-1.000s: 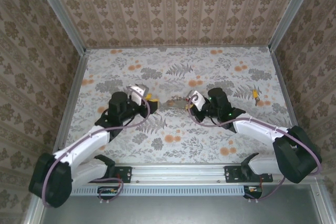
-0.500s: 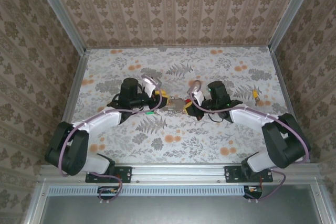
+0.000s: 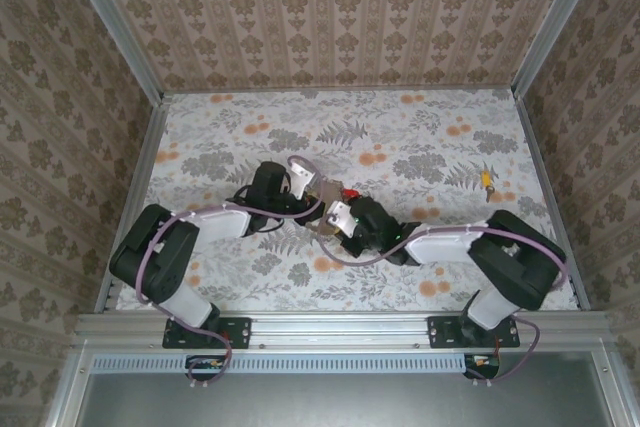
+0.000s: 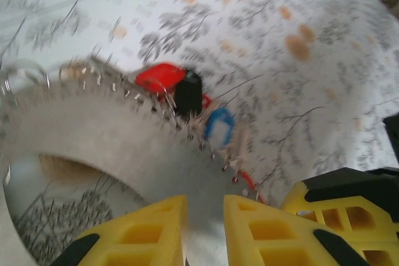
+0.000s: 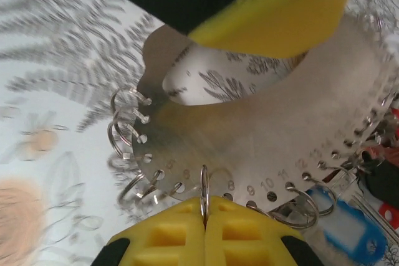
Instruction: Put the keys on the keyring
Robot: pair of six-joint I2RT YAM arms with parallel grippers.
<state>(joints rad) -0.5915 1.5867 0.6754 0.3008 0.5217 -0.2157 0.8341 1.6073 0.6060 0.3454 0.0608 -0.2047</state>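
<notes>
Steel-grey, the keyring (image 5: 262, 135) is a flat crescent plate with numbered holes and small wire rings along its rim. It is near the middle of the table (image 3: 420, 137), between the two arms. The right pincer (image 5: 204, 204) is fully closed, nipping one wire ring (image 5: 204, 182) edge-on. The left pincer (image 4: 204, 207) straddles the plate's edge, its fingers a narrow gap apart; whether they clamp it cannot be told. A red key (image 4: 161, 78) and a blue key (image 4: 218, 126) sit at the plate's rim. A yellow key (image 3: 487, 183) lies well apart, near the table's right edge.
</notes>
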